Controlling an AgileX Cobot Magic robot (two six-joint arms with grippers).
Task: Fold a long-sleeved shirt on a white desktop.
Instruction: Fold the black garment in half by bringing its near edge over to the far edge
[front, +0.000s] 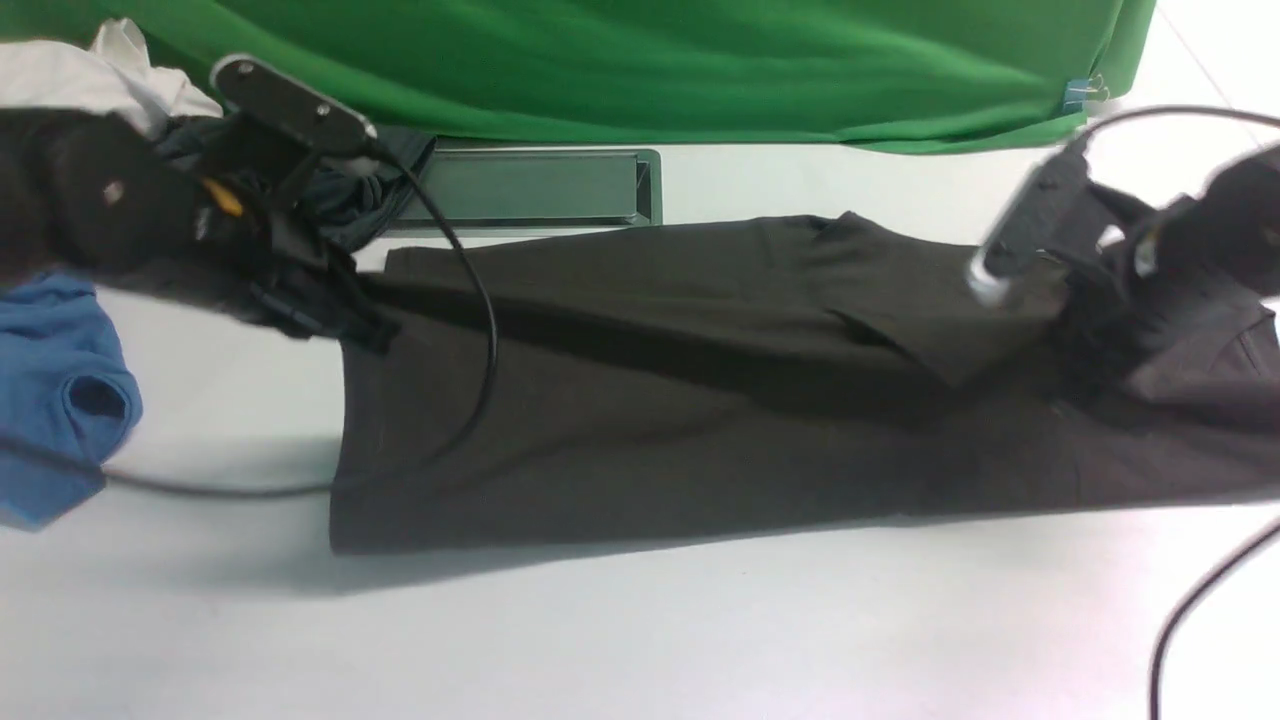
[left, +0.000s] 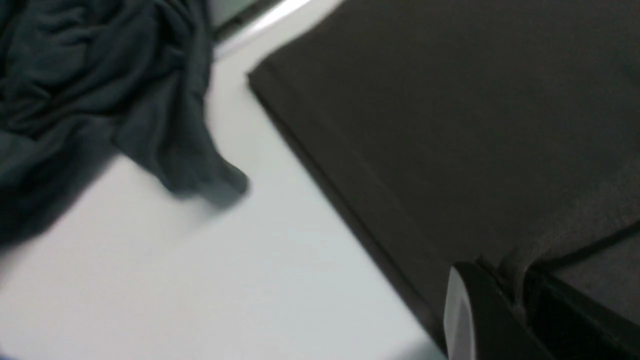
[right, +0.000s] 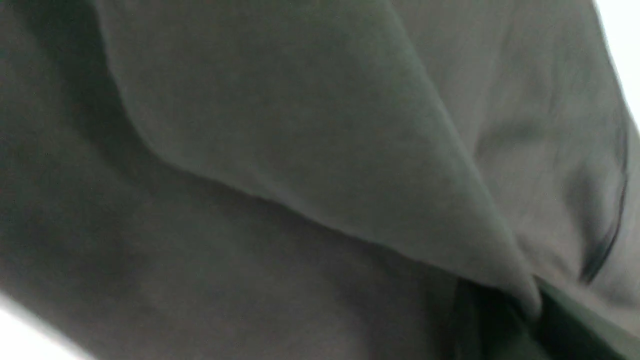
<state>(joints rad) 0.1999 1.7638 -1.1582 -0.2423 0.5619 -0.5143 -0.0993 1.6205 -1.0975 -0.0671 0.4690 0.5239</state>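
Front view: I am watching the long-sleeved shirt (front: 640, 400) lying across the middle of the white bench (front: 640, 640); left jaws are pinching its edge at frame left, right jaws are clamping a fold at frame right.

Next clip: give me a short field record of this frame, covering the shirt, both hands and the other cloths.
shirt: long-sleeved shirt, lying as a long band across the white desktop
left hand: shut on the shirt's left end
right hand: shut on a fold at its right end
other cloths: teal-grey garment and blue tee, at the left
behind: green backdrop, cable slot
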